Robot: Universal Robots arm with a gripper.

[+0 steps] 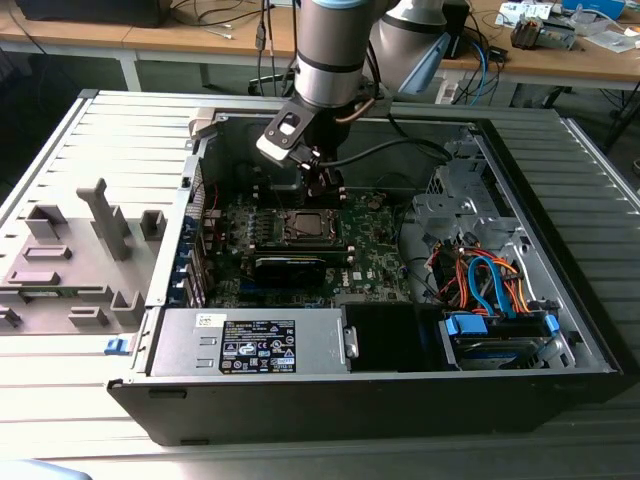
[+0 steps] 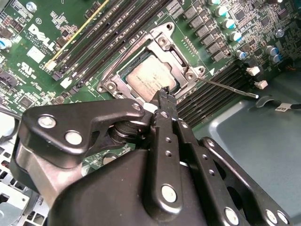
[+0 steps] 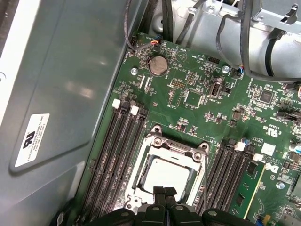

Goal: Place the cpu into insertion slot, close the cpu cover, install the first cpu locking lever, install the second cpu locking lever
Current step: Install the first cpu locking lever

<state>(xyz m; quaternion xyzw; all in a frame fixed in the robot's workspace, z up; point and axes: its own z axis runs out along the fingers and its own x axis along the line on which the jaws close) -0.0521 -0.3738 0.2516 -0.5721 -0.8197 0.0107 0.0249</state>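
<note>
One cpu (image 3: 164, 174), one cpu cover (image 3: 176, 147), one coin battery (image 3: 158, 65), perhaps eight memory slots (image 3: 115, 150).

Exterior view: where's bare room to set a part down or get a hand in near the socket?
Free: ribbed table on the exterior view's right of the case; inside, the bare metal panel beside the memory slots. Crowded: the gripper sits over the socket, and cables tangle by the drive.
</note>
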